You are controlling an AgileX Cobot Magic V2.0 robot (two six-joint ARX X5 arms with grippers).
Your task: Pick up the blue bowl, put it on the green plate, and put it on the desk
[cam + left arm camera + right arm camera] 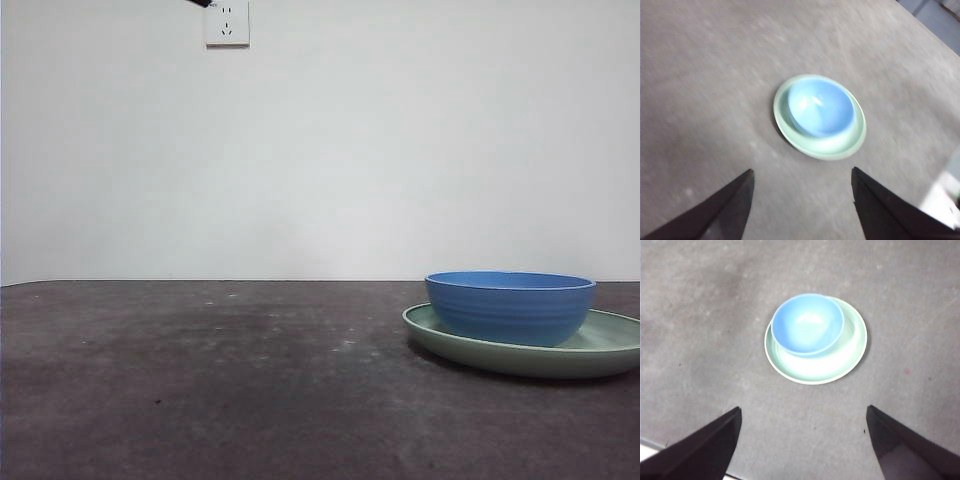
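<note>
On the desk (200, 380), the blue bowl (510, 305) sits inside the green plate (610, 350), off-centre against its rim, so the stacking looks done. Left gripper (802, 200) and right gripper (802, 440) hang above the desk, jaws wide and empty.

Lab: bare wall (400, 150), test desk (200, 380)
</note>
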